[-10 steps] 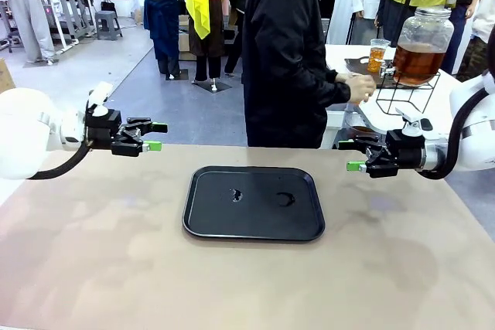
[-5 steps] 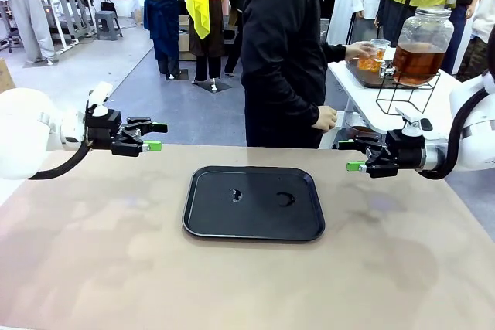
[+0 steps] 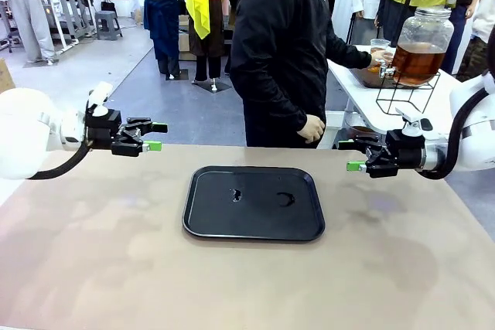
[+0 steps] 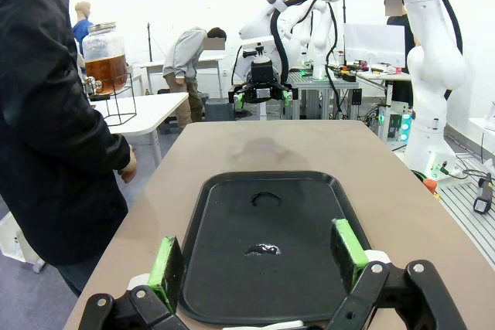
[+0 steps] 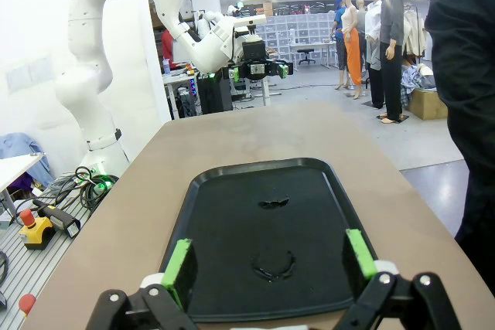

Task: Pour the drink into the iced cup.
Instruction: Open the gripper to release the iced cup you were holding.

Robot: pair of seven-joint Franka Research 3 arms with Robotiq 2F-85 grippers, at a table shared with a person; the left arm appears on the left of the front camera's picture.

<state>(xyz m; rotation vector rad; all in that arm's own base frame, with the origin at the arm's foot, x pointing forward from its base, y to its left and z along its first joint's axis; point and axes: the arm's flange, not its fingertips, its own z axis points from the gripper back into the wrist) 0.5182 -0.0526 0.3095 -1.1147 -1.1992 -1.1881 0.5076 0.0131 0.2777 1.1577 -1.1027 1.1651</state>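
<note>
The drink (image 3: 418, 62) is amber liquid in a big clear jar dispenser (image 3: 422, 40) on a wire stand, on a white side table at the far right. A person in a black jacket holds a clear cup (image 3: 378, 52) at the jar's tap with one hand (image 3: 380, 58). My left gripper (image 3: 155, 137) hovers open over the table's left edge. My right gripper (image 3: 349, 155) hovers open at the right. Both are empty and far from the jar. The left wrist view shows the jar (image 4: 104, 59) far left, beyond my open green pads (image 4: 165, 262).
A black tray (image 3: 209, 214) with small wet marks lies mid-table between the grippers; it also lies ahead of the fingers in both wrist views, tray (image 4: 309, 226) and tray (image 5: 224, 222). The person's other hand (image 3: 312, 127) hangs by the table's far edge. Brown tabletop surrounds the tray.
The person has turned and reached to the cup, now holding it at the jar's tap; the other hand dropped to the table's far edge. Both arms stayed still.
</note>
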